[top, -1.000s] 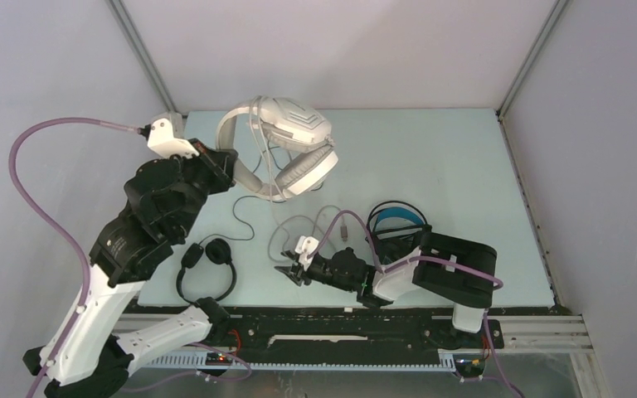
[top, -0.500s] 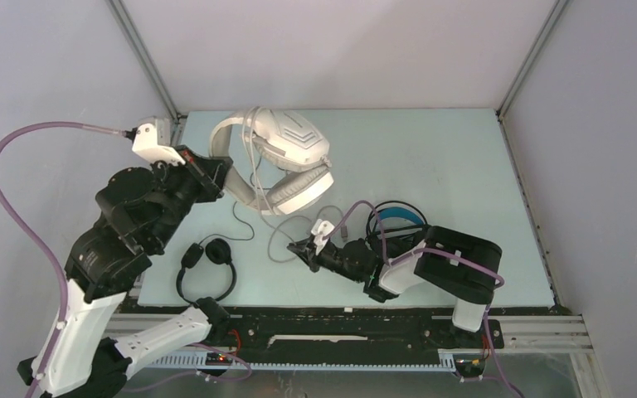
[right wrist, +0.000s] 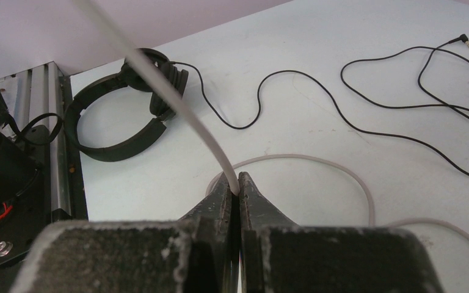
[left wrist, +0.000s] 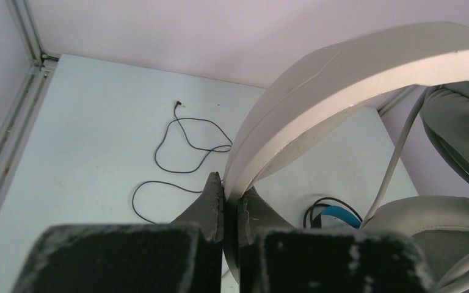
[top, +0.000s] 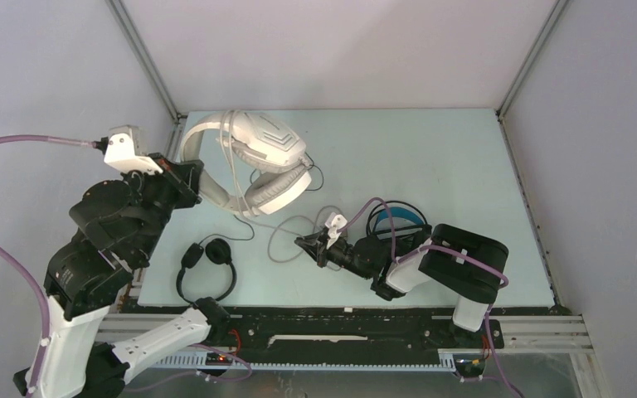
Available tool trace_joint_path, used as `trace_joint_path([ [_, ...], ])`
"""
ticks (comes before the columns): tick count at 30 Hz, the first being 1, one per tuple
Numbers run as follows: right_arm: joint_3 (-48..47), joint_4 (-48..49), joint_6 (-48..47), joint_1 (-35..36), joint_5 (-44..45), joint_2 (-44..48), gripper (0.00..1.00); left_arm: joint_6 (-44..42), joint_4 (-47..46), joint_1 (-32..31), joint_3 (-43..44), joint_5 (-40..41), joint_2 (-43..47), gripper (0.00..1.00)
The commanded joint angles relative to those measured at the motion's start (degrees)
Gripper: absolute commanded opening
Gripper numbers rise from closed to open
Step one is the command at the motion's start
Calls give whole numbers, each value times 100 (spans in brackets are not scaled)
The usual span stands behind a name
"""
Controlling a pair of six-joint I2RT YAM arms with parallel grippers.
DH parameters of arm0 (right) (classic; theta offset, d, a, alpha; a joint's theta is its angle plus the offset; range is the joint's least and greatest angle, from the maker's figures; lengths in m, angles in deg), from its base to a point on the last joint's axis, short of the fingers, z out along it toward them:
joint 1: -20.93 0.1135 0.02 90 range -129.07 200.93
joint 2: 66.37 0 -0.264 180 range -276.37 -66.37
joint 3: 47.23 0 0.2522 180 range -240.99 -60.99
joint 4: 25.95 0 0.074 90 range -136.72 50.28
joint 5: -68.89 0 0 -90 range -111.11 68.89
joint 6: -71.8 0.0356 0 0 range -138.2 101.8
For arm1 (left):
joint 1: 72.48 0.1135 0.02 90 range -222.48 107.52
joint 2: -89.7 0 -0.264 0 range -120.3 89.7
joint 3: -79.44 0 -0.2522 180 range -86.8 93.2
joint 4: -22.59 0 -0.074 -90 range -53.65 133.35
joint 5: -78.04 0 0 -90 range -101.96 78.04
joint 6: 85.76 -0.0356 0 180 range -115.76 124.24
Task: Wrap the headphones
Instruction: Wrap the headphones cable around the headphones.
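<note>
Our left fingers (left wrist: 210, 204) clamp the headband (left wrist: 342, 79) of the white headphones (top: 257, 162) above the back left of the counter (top: 464, 166), and our right fingers (right wrist: 218, 204) pinch their grey cable (right wrist: 171, 91), so a hard tug could slip it free.

I see the large white-grey headphones (top: 257, 162) held above the worktop's (top: 464, 166) far-left part, headband pinched in my left claw (left wrist: 231, 192). Their grey cable (right wrist: 177, 104) is nipped by my right claw (right wrist: 239, 188). The slim black pair (top: 206, 269) lies flat at the front left. The black-and-blue pair (top: 398, 217) sits right of centre.
</note>
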Motion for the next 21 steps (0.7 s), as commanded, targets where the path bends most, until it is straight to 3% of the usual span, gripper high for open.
trace_joint_path([
  [1,54,141,44,-37,39,75,0,5,-817,23,376,460,41,0],
  [16,55,318,66,-27,-211,-165,0,-326,-1170,22,341,1115,-131,0],
  [21,55,342,100,-52,-211,-177,0,-403,-1119,26,348,586,-127,0],
])
